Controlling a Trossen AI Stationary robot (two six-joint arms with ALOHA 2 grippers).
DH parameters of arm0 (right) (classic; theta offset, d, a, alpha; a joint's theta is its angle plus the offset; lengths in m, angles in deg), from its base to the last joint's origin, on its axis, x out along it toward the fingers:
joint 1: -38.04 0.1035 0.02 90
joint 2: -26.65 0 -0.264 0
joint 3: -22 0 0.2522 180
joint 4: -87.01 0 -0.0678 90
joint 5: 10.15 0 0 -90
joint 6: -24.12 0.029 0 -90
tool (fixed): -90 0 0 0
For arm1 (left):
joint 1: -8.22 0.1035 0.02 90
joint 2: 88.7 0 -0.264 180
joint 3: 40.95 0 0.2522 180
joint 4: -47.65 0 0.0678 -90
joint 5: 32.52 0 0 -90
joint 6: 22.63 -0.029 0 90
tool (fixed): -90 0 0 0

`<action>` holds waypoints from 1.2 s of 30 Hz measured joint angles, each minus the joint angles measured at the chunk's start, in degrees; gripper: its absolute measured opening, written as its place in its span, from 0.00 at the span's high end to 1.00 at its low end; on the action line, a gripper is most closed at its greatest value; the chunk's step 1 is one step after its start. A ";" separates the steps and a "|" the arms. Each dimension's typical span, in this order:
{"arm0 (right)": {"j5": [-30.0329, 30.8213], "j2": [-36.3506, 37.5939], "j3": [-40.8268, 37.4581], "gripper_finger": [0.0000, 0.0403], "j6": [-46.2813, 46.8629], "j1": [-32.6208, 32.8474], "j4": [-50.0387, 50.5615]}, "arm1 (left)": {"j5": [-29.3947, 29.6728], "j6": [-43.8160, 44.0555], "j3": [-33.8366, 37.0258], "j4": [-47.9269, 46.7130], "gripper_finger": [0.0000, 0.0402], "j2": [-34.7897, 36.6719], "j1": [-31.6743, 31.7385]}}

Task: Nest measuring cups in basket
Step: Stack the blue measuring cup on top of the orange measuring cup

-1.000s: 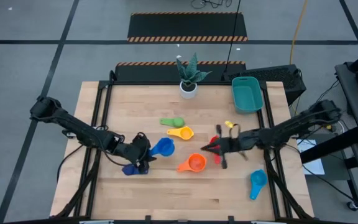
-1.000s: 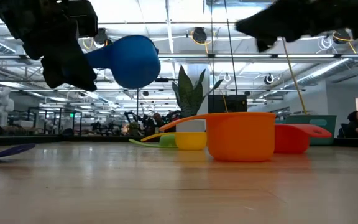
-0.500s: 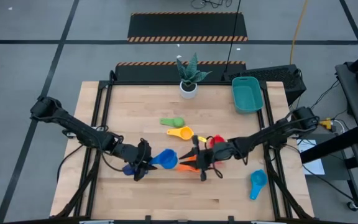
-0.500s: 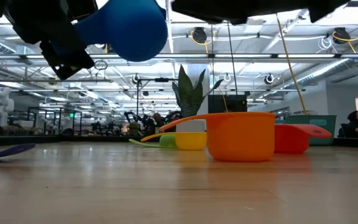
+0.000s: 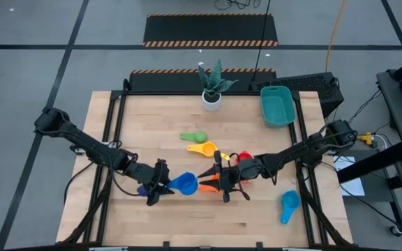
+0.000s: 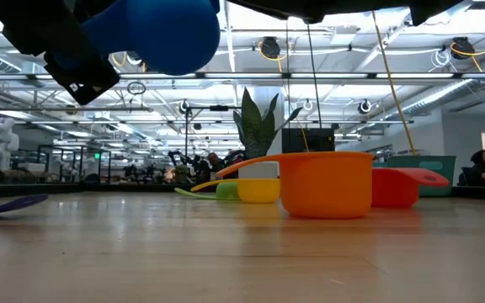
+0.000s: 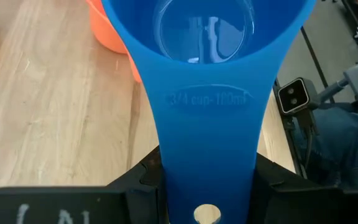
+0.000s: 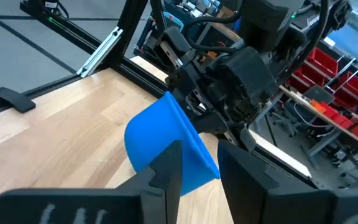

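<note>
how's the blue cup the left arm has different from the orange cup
The blue cup is held by its handle in the left gripper, lifted clear of the table; the orange cup stands upright on the wood, ungripped. The blue cup is tilted, while the orange one opens upward. Both are plastic scoops with handles.

We're looking at a robotics lab or industrial workshop, pretty clearly. The wood table (image 5: 201, 209) sits on a grey concrete floor (image 5: 33, 28) marked with hazard-striped mats (image 5: 210, 30). Behind it the low view shows an open ceiling with pipes and lamps (image 6: 269, 47). Red parts bins (image 8: 340, 68) line a shelf. A white figure (image 6: 2, 139) at the back might be another robot.
</note>
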 joint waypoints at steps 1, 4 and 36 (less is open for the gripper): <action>-0.02 0.00 0.00 0.77 -0.62 0.00 0.00 | 0.02 0.00 0.00 0.00 0.70 0.00 0.00; 0.00 -0.04 0.00 0.77 -3.51 0.00 0.00 | 0.02 -0.01 0.00 0.00 0.70 0.00 0.00; -1.50 -4.17 -0.02 0.96 -10.16 -0.63 -6.37 | -0.04 -0.04 0.00 -0.21 0.70 0.00 0.00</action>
